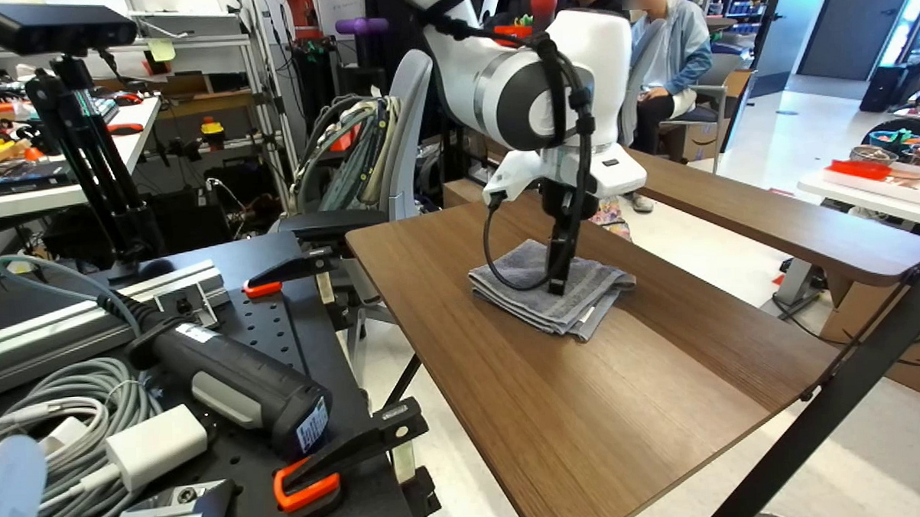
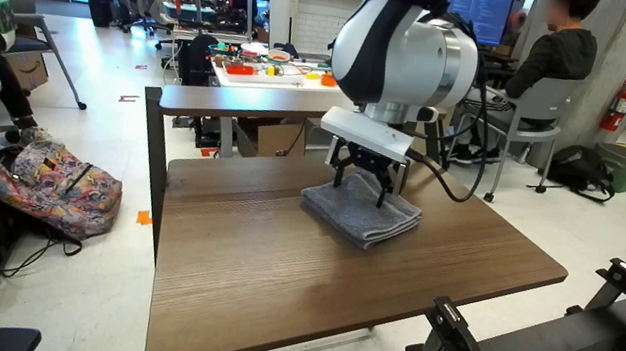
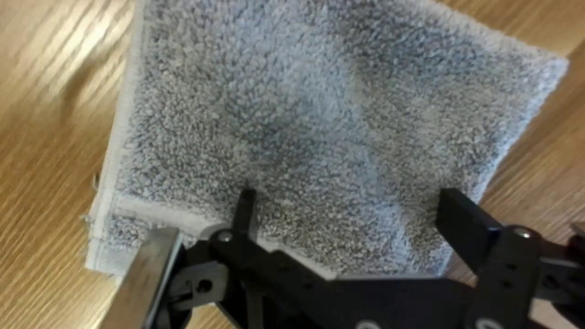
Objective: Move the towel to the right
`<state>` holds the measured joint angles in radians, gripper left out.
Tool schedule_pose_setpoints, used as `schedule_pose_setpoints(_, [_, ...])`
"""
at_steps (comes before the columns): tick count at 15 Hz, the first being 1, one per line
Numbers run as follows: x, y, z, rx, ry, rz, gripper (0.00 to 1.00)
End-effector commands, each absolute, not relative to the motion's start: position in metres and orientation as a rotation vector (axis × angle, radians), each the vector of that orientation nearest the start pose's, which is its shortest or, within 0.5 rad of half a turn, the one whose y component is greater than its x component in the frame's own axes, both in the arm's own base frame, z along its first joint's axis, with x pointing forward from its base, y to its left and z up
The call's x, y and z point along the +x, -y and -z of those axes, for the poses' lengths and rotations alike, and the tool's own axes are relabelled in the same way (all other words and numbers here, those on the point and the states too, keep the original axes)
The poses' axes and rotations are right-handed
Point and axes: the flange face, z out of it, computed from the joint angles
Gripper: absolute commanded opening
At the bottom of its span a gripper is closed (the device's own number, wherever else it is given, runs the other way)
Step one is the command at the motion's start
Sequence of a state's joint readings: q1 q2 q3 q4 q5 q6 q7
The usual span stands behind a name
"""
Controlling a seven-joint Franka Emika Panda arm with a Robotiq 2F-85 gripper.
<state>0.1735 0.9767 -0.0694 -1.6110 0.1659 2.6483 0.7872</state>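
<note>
The towel is a grey folded cloth lying in layers on the brown table (image 1: 588, 407). It shows in both exterior views (image 1: 542, 311) (image 2: 353, 220) and fills much of the wrist view (image 3: 297, 114). My gripper points down over the towel in both exterior views (image 1: 557, 287) (image 2: 358, 193). In the wrist view the gripper's (image 3: 348, 194) two black fingers stand wide apart. Towel surface shows between them, with no cloth pinched. The fingertips are at or just above the towel's top; I cannot tell whether they touch it. The gripper body hides the towel's near edge in the wrist view.
A raised brown shelf (image 1: 780, 217) runs along one side of the table, with a dark metal post (image 2: 153, 174) at its end. A black bench (image 1: 279, 334) with orange-tipped clamps (image 1: 307, 486) stands beside the table. A grey chair (image 1: 410, 130) stands close to the table edge.
</note>
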Motion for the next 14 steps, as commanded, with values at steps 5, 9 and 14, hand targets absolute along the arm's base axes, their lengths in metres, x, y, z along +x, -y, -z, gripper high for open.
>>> schedule_pose_setpoints(5, [0.699,0.034,-0.080,-2.680,-1.451,0.002,1.00])
schedule_pose_setpoints(9, [0.681,0.035,-0.111,-2.675,-1.403,-0.024,1.00])
schedule_pose_setpoints(14, [0.665,0.028,-0.112,-2.750,-1.329,-0.063,1.00])
